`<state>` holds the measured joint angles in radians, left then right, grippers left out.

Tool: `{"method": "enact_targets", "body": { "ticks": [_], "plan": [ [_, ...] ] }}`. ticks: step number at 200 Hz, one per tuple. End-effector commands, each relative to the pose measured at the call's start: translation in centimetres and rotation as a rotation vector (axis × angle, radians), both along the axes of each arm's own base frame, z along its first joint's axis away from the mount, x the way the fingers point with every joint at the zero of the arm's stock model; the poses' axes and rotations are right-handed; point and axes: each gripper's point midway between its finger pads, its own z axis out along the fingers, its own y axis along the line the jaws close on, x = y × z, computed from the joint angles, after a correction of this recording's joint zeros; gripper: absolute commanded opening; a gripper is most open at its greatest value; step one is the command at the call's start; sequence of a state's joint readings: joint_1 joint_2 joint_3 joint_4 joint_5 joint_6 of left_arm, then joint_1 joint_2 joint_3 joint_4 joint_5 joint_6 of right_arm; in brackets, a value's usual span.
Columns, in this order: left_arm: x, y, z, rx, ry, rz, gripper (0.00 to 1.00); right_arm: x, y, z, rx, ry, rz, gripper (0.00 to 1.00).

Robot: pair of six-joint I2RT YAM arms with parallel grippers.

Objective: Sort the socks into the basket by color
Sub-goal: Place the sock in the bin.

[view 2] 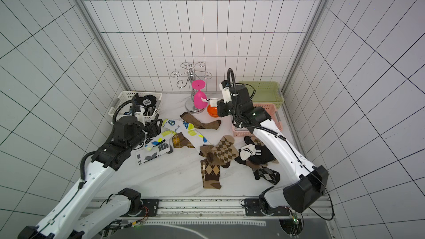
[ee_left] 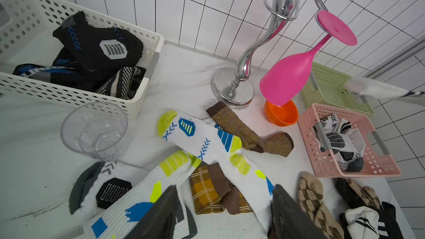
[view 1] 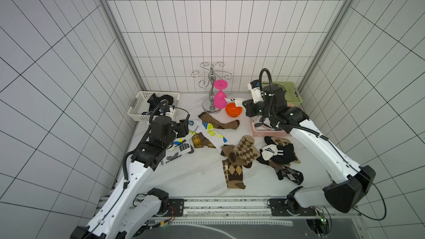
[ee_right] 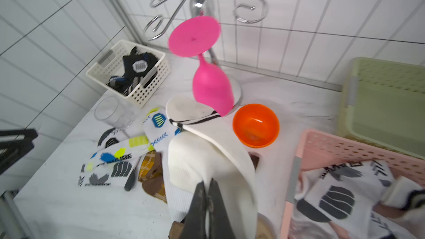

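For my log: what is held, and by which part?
Right tool pinches the white sock at its plain part, not the striped cuff; left tool holds nothing.

Top views look down on the whole table [view 1: 202, 180]; both wrist cameras, low and close, share the pink glass [ee_left: 292, 77].

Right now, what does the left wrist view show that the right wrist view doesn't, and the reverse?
Only the left wrist view: the black-and-white sock heap.
Only the right wrist view: the right gripper shut on a white black-striped sock.
Both: the white basket holding black socks, the pink basket, green basket, pink goblet, orange bowl and clear cup.
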<state>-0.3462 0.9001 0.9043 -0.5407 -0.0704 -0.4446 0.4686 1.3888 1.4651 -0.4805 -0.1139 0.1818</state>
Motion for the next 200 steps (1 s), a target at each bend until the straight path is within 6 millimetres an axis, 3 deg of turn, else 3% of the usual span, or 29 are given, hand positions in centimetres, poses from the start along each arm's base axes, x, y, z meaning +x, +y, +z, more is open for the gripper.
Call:
{"method": "enact_targets", "body": {
  "ticks": [1, 18, 41, 77, 139, 173, 200],
  "plan": [
    [0.6, -0.5, -0.3, 0.003, -0.009, 0.021, 0.66, 2.0, -4.4, 1.0, 0.058, 0.012, -0.129, 0.00],
    [0.8, -1.2, -0.7, 0.004, 0.003, 0.007, 0.66, 4.0, -8.0, -0.3, 0.100, 0.048, -0.222, 0.00],
    [1.0, -1.5, -1.4, 0.017, 0.022, 0.001, 0.67, 6.3, -11.4, -2.6, 0.141, 0.100, -0.301, 0.00],
    [1.1, -1.5, -3.1, 0.045, 0.075, 0.002, 0.67, 9.0, -13.8, -7.6, 0.160, 0.208, -0.355, 0.00],
    [1.3, -1.4, -5.5, 0.079, 0.136, 0.008, 0.69, 8.7, -14.2, -20.1, 0.171, 0.467, -0.398, 0.00],
    [1.4, -1.6, -5.8, 0.072, 0.142, -0.002, 0.69, 8.2, -14.3, -24.6, 0.202, 0.550, -0.422, 0.00],
    [1.3, -2.0, -6.2, 0.065, 0.156, -0.020, 0.69, 8.0, -14.3, -25.8, 0.203, 0.570, -0.427, 0.00]
  ]
}}
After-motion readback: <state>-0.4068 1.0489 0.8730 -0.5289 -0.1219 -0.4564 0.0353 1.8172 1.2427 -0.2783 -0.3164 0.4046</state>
